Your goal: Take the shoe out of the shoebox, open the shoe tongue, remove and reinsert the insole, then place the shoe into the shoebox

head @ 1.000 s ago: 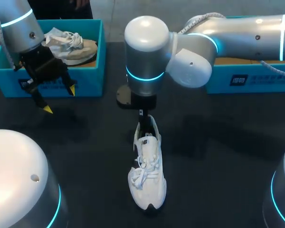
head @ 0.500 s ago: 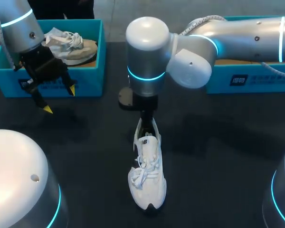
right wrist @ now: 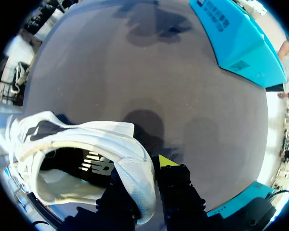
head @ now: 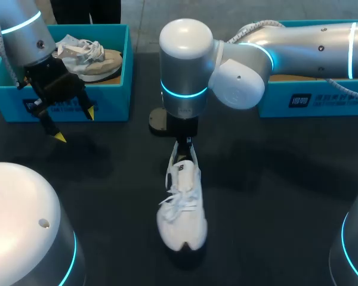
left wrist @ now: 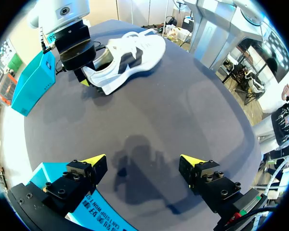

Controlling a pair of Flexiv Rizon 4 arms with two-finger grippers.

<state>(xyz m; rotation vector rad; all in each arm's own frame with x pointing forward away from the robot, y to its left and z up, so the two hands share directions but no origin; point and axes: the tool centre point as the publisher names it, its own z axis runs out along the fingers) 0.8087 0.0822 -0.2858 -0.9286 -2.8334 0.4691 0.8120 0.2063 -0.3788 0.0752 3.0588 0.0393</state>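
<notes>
Two fingers of the right end effector (head: 182,146) pinch only the heel collar of the white lace-up sneaker (head: 182,210), one inside the opening and one outside, closed on that thin padded rim. The sneaker sits near the middle of the black tabletop (head: 274,196), heel toward 12 o'clock and toe toward 6 o'clock, rolled a little onto one side.

The hold is narrow and at the far end of the shoe. I judge that any lift or turn could let the toe swing, twist the collar out of the fingers, or tip the sneaker fully onto its side. The laces look tied, so the tongue may resist opening, and pulling on it with nothing pinning the toe could drag the whole shoe.

The left end effector (head: 75,124) hangs at 10 o'clock, spread wide and empty, just in front of a turquoise cardboard shoebox (head: 116,89) that already holds a beige sneaker (head: 89,59). If it crosses toward the shoe it could clip the right arm, which comes in over the middle. A second turquoise shoebox (head: 322,98) lies at 2 o'clock, behind that arm, so the return could go to the wrong box.
</notes>
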